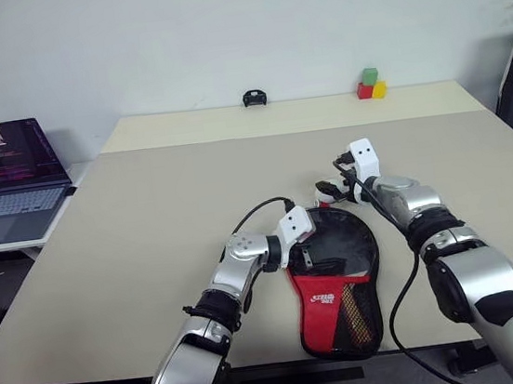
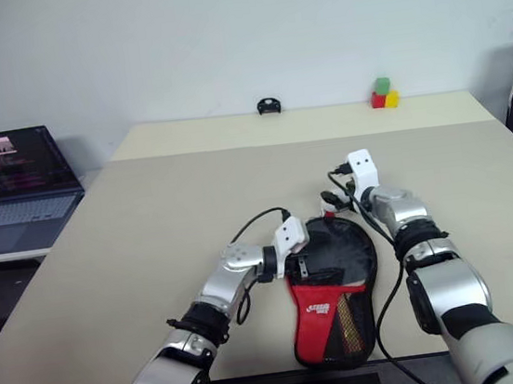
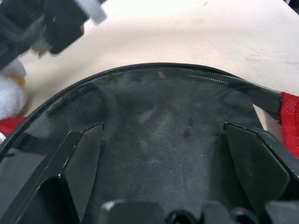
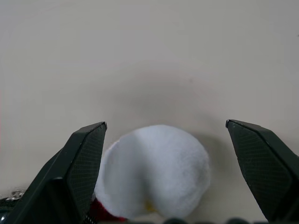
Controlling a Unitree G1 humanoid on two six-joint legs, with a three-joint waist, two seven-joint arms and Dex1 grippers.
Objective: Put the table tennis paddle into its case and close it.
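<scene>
Case lies at the near table edge, both grippers wide and holding nothing.
Right gripper faces the white fluffy ball; left gripper should press the black top flat.

black-and-red case, flat near table edge

This looks like a robotics lab or test room. A wide, plain beige tabletop fills the middle of the frame beneath a bare white wall. At the far left, an open laptop sits on a side desk, its screen lit. Small coloured blocks and a small black object rest near the tabletop's far edge, upper centre-right.
</scene>
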